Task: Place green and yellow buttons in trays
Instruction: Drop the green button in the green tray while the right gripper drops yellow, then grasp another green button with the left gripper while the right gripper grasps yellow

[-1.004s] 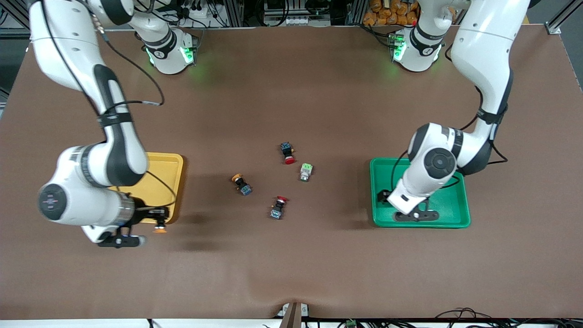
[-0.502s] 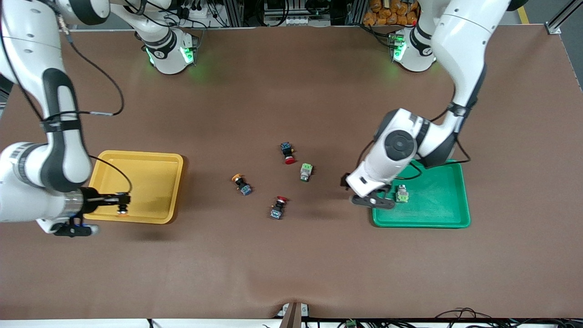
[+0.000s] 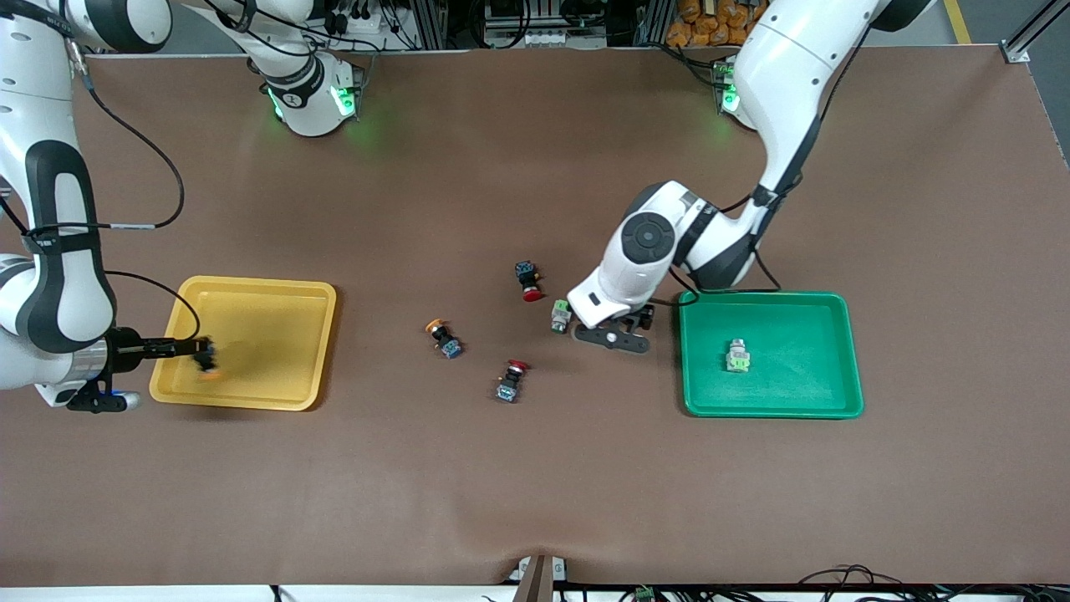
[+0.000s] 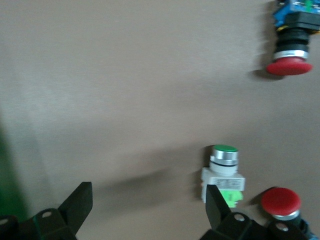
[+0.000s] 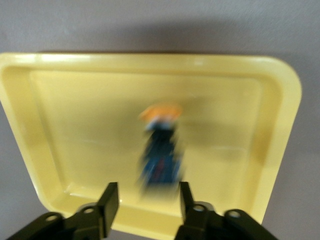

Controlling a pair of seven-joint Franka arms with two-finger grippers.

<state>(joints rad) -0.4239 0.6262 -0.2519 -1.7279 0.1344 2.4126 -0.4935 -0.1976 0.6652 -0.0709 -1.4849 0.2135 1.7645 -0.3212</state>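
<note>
One green button point(image 3: 736, 357) lies in the green tray point(image 3: 827, 401). A second green button point(image 3: 561, 316) stands on the table, also seen in the left wrist view point(image 4: 223, 172). My left gripper point(image 3: 613, 339) is open and empty just beside it, toward the green tray; its fingers point(image 4: 80, 200) straddle bare table. My right gripper point(image 3: 201, 355) is open over the yellow tray point(image 3: 318, 293). A blurred yellow button point(image 5: 161, 150) is falling toward that tray point(image 5: 280, 100), just past the open jaws point(image 5: 147, 200). Another yellow button point(image 3: 441, 337) lies mid-table.
Two red-capped switches lie mid-table: one point(image 3: 527, 281) next to the table's green button and farther from the camera, one point(image 3: 512, 380) nearer the camera. Both show in the left wrist view point(image 4: 292, 45) point(image 4: 282, 202).
My left gripper left a green button in the green tray and moved to the other green button. My right gripper moved over the yellow tray and let go of its yellow button.
</note>
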